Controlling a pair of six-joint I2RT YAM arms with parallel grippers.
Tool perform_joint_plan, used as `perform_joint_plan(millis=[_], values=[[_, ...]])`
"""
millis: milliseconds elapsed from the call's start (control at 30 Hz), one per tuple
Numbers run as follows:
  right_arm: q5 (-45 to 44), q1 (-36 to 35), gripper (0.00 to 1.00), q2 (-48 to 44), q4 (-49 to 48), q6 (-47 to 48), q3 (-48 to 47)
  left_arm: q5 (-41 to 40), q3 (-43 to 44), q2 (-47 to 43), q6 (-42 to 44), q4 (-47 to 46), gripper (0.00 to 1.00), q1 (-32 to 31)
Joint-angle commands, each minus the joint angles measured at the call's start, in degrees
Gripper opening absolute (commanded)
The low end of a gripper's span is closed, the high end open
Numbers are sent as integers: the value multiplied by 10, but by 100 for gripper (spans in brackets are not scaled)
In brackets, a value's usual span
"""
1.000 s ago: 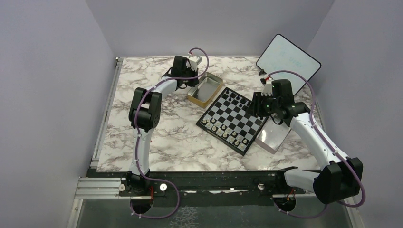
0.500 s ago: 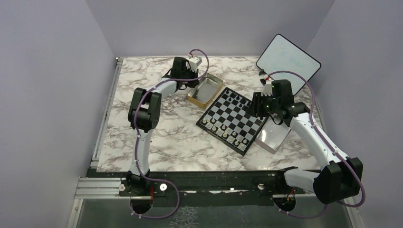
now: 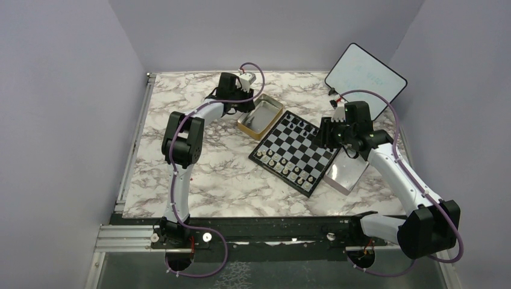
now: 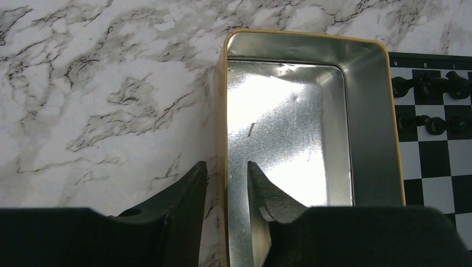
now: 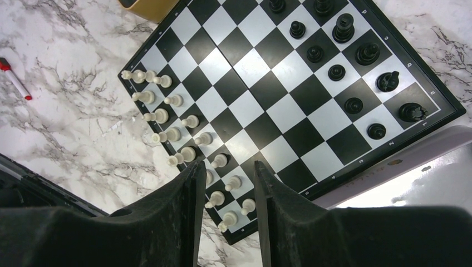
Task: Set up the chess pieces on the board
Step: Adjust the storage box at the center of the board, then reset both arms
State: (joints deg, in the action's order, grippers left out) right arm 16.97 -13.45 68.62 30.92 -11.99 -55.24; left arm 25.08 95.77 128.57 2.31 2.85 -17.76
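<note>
The board (image 3: 296,152) lies at the table's middle right and also shows in the right wrist view (image 5: 267,94). Black chess pieces (image 3: 299,125) stand along its far edge, filling two rows (image 5: 356,53). The pale pieces (image 3: 283,165) stand in two rows on its near edge (image 5: 172,133). My right gripper (image 3: 328,133) hovers open and empty over the board's right side (image 5: 229,169). My left gripper (image 3: 246,107) is at the gold tin (image 3: 260,113). Its fingers straddle the tin's left wall (image 4: 225,111) with a gap on each side (image 4: 227,169). The tin looks empty.
A silver lid (image 3: 346,174) lies beside the board's right edge (image 5: 423,178). A white tablet (image 3: 366,78) leans at the back right. A red pen (image 5: 14,78) lies on the marble beside the board. Walls enclose the table on three sides.
My left gripper has shifted slightly at the tin, and the tin seems nudged a little. My right arm has barely moved.
</note>
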Motion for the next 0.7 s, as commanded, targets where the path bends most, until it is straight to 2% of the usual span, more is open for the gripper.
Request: perform_joint_plan(millis=[0,167,267,367,433,467,500,533,600,667], values=[[-7,1,43,-18,-12,-1,3,10,8,-40,-44,1,37,0],[-14,1,48,-35,2,0,-10,7,24,-84,-85,32,59,4],[-2,1,53,-50,-1,-7,-17,5,36,-123,-109,56,66,5],[12,1,66,-68,-4,-13,-20,41,29,-172,-134,76,68,7],[23,0,69,-81,-4,-17,-21,57,12,-213,-148,83,71,7],[29,1,71,-88,-4,-19,-21,62,-1,-236,-155,85,75,7],[32,1,74,-95,-3,-20,-21,65,-13,-258,-162,86,91,7],[33,1,79,-102,-1,-20,-21,67,-30,-284,-169,87,98,7],[35,0,85,-117,3,-21,-21,72,-66,-334,-169,95,99,7],[35,1,99,-134,4,-24,-17,61,-119,-386,-167,101,99,7]])
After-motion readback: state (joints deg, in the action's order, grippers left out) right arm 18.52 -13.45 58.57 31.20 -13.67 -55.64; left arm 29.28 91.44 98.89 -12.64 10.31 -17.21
